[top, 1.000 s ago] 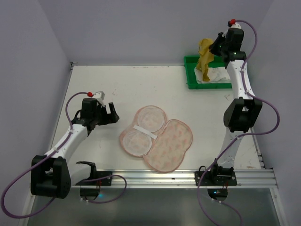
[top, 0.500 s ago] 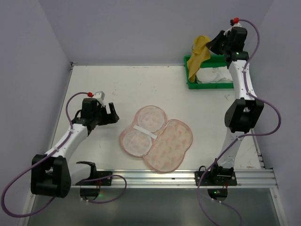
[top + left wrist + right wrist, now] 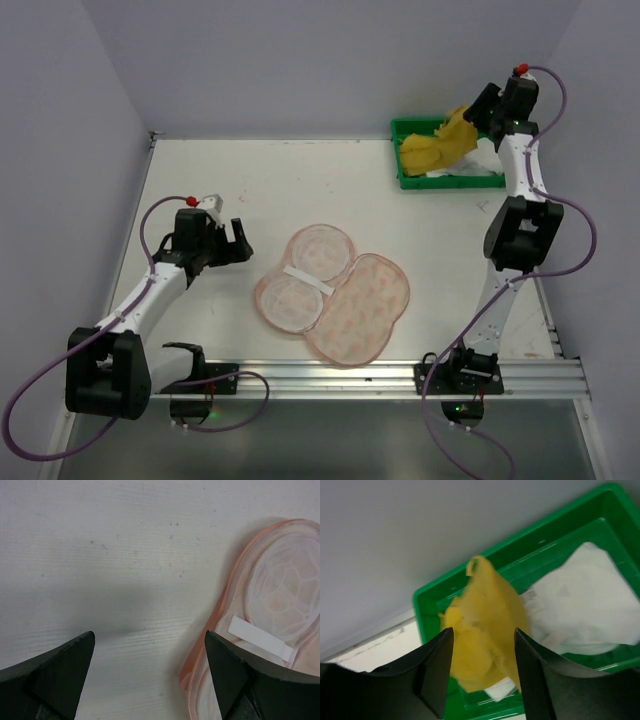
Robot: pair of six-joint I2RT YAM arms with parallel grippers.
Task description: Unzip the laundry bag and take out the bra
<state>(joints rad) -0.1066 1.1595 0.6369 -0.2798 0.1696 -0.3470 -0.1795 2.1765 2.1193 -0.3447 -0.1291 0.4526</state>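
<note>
The pale desk carries the laundry bag, which lies unzipped and spread flat in front of the left tool, near it but not touching. Its leaf-printed half lies farther from that tool and its pale lined half closer. In the left wrist view, the pink zip rim of the laundry bag curves just past the right-hand finger, and a white band crosses the lining. The left tool hovers low over bare desk with its jaws spread wide and nothing between them. Well away at the far corner, the green tray sits under the raised right tool. A crumpled white cloth lies in the tray, off to one side of that tool's fingers. The yellow bra is bunched over the tray's end just ahead of the right tool. In the right wrist view, the yellow bra shows blurred in the gap of the right tool. The jaws there stand partly apart, and it appears free of both fingers, though I cannot tell whether a fold still touches one.
</note>
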